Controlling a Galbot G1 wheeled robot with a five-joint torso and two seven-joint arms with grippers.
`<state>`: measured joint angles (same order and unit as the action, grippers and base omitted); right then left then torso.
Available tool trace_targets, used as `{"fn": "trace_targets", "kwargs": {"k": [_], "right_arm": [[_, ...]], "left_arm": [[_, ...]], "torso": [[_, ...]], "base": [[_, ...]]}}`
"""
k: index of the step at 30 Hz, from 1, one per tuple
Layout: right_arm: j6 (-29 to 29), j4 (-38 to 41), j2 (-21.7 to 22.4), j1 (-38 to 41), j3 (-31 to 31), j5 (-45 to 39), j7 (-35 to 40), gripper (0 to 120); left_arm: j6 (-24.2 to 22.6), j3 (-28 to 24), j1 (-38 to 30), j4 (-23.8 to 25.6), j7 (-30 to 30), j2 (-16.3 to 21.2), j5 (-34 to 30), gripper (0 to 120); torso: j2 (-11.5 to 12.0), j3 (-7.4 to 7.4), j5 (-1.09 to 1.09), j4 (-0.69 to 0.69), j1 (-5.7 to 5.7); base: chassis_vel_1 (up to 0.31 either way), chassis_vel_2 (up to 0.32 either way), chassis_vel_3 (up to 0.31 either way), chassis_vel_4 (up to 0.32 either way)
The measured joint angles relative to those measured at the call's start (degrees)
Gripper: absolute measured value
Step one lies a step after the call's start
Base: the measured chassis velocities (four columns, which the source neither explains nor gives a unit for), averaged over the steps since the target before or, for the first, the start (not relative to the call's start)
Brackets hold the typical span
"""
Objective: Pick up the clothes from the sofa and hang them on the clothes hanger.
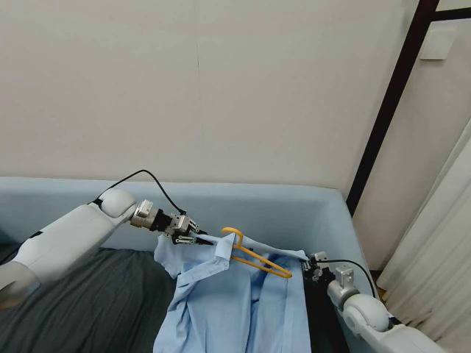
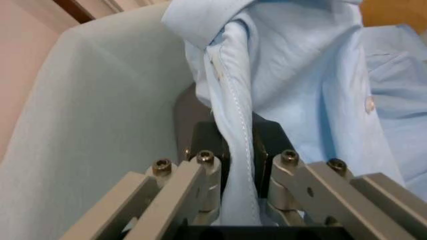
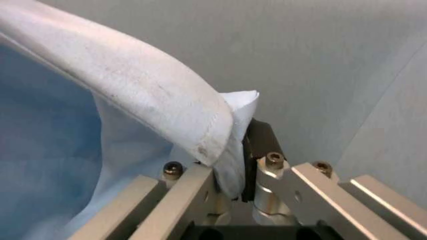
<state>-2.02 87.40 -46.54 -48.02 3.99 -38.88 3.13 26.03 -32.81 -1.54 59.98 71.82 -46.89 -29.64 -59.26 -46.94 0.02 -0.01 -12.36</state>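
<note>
A light blue shirt (image 1: 235, 301) hangs spread between my two grippers above the sofa seat. An orange hanger (image 1: 254, 257) lies at its collar, hook up. My left gripper (image 1: 193, 237) is shut on the shirt's left shoulder edge; in the left wrist view the stitched fabric edge (image 2: 237, 145) runs between the black pads (image 2: 207, 137). My right gripper (image 1: 315, 266) is shut on the shirt's right corner; in the right wrist view a folded hem (image 3: 160, 95) is pinched between the fingers (image 3: 257, 145).
The pale blue sofa back (image 1: 243, 202) runs behind the shirt and its armrest (image 1: 346, 220) stands at the right. A dark grey cover (image 1: 96, 301) lies over the seat. A dark door frame (image 1: 386, 103) and a white curtain (image 1: 441, 243) stand right.
</note>
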Motion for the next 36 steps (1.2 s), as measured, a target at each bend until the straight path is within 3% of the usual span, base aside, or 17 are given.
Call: {"fn": "trace_targets", "kwargs": {"k": [13, 24, 28, 32, 36], "right_arm": [[0.4, 9.3, 5.3, -3.3, -1.9, 2.1, 2.0, 0], [-1.7, 17.1, 9.1, -4.0, -1.9, 0.7, 3.9, 0], [-2.3, 19.4, 9.8, -4.2, -1.5, 0.4, 4.6, 0], [-2.9, 23.0, 10.7, -4.2, -1.0, 1.4, 5.5, 0], [-3.0, 23.6, 11.4, -3.9, -1.0, 1.5, 5.9, 0]], "left_arm": [[-1.7, 1.4, 0.5, -1.9, -3.3, -0.3, 2.0, 7], [-5.6, 0.3, 2.5, -0.5, -8.5, 0.4, -2.1, 7], [-7.3, -1.0, 2.5, 1.0, -10.7, 0.3, -2.6, 7], [-11.8, -5.9, 1.5, 4.8, -14.1, 0.3, -9.5, 7], [-12.6, -7.7, 0.8, 5.6, -14.5, -0.2, -10.1, 7]], "torso": [[0.0, 0.0, 0.0, 0.0, 0.0], [0.0, 0.0, -0.01, 0.01, 0.0], [0.0, 0.01, 0.01, 0.0, 0.0], [0.0, 0.0, 0.01, 0.01, 0.0], [0.0, 0.0, 0.0, 0.0, 0.0]], "base": [[0.0, 0.0, 0.0, 0.0], [0.0, 0.0, 0.0, 0.0], [0.0, 0.0, 0.0, 0.0], [0.0, 0.0, 0.0, 0.0], [0.0, 0.0, 0.0, 0.0]]}}
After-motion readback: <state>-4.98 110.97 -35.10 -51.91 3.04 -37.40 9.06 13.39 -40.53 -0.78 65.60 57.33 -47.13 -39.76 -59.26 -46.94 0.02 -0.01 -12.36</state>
